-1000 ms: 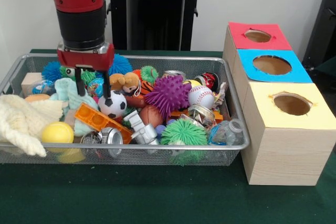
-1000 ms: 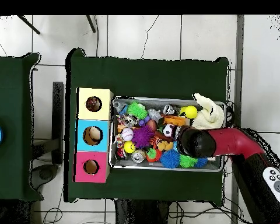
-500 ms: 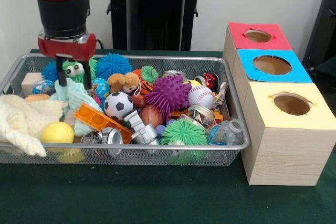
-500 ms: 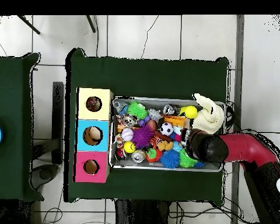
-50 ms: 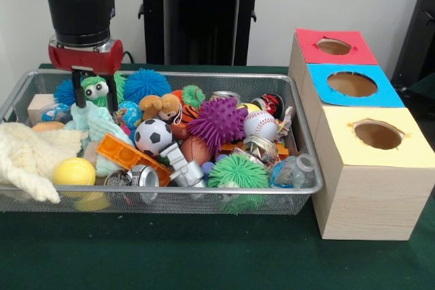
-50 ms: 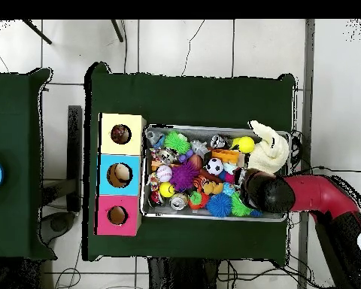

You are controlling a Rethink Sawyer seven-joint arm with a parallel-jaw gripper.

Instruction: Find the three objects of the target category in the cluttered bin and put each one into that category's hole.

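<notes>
bin (image 5: pixel 299 142) crammed; jaws (image 5: pixel 94 103) spread near corner

green table (image 5: pixel 204 256), wire bin (image 5: pixel 204 198), 3-hole wood box (image 5: pixel 367 195)

Gripper (image 5: pixel 95 100) shifted from soccer ball (image 5: pixel 149 135) to bin's end, higher.

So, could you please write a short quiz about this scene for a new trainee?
1. True or false: the pincer holds the soccer ball.
2. Which box lid is nearest the front camera? A red, B blue, C yellow.
3. Fill in: the purple spiky ball lies in the wire ____.

Key: 1 false, the pincer is open and away from the ball. 2 C. 3 bin.
</notes>
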